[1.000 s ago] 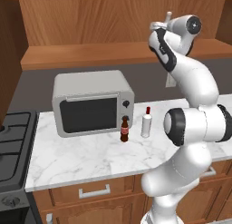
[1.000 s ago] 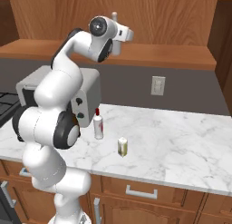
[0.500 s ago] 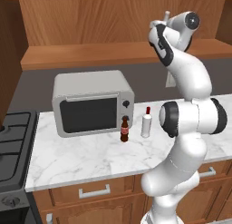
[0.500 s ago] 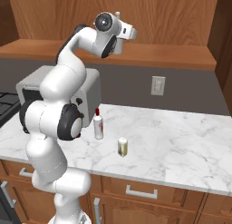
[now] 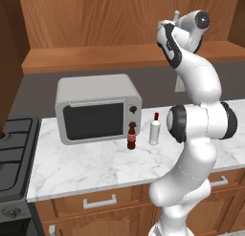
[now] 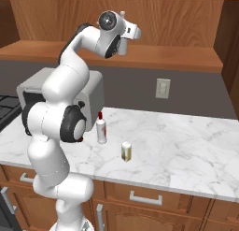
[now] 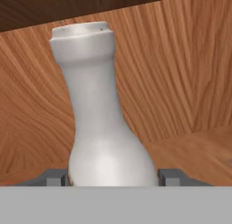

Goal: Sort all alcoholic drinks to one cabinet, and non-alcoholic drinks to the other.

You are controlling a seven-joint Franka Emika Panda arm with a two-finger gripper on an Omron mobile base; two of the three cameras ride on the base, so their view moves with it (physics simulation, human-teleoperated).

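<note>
I'm placing the plain grey-white long-necked bottle [image 7: 102, 128], clamped in my gripper [image 7: 113, 177], inside the wooden upper cabinet [image 7: 181, 82]; next I set it down, then release

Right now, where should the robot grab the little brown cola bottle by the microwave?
Probably around the cola bottle's straight middle, coming level from the front. It stands upright with the microwave just behind, and the white red-capped bottle beside it, apart, so close the fingers carefully.
</note>
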